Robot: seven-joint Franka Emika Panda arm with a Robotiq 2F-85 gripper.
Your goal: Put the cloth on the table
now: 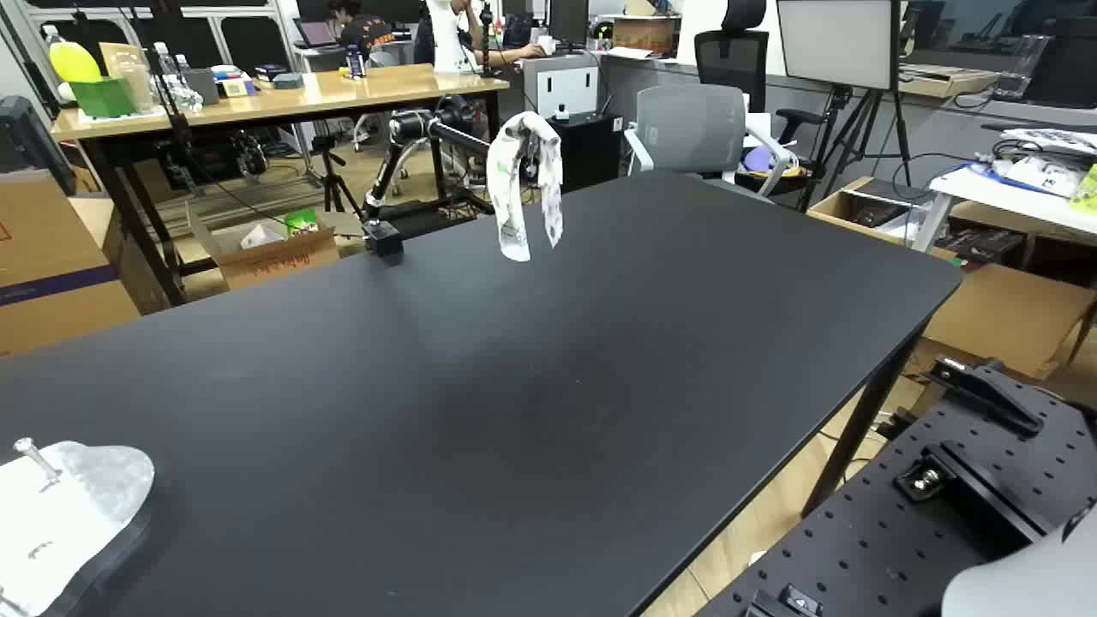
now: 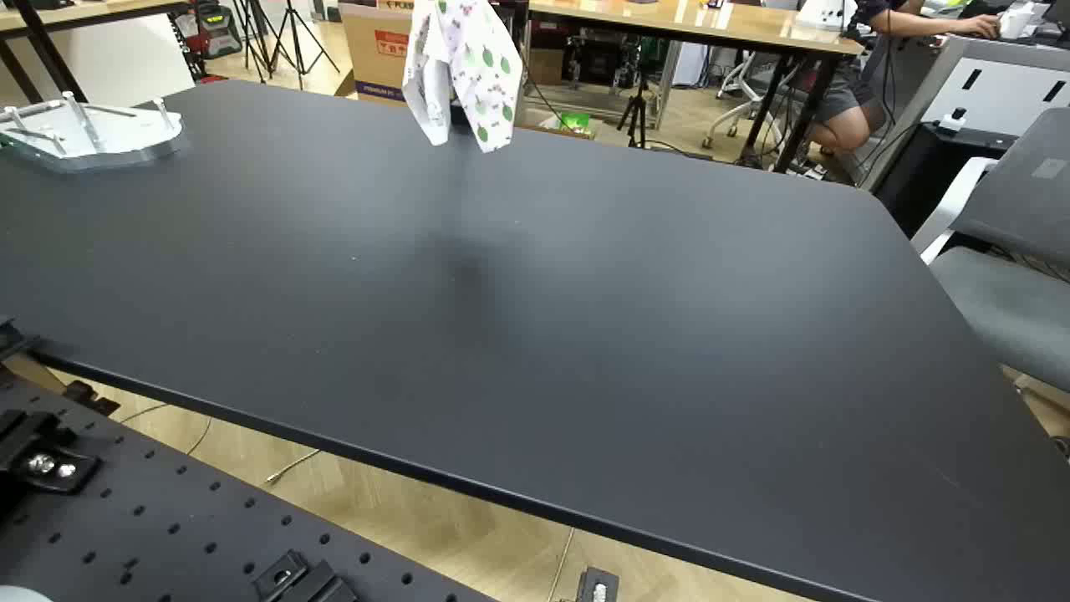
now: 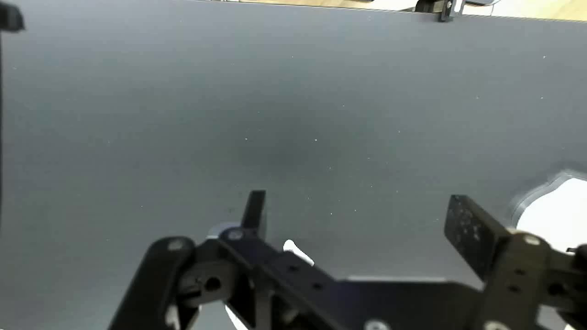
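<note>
The cloth [image 1: 511, 188] is white with small green and dark prints. It hangs folded over a black jointed arm [image 1: 460, 137] clamped at the edge of the black table [image 1: 548, 428], with its two ends hanging down. The cloth also shows in an exterior view [image 2: 489, 75], its top cut off by the frame. My gripper [image 3: 359, 196] shows only in the wrist view. Its fingers are wide apart above the table, with nothing between the tips. A white sliver [image 3: 297, 252] shows behind the left finger; I cannot tell whether it is the cloth.
A white plate with upright metal posts [image 1: 81, 488] lies on the table; it also shows in both other views [image 2: 92, 134] [image 3: 557, 215]. A black perforated board [image 1: 844, 536] stands beside the table. A grey chair [image 1: 694, 128] stands at the table's end.
</note>
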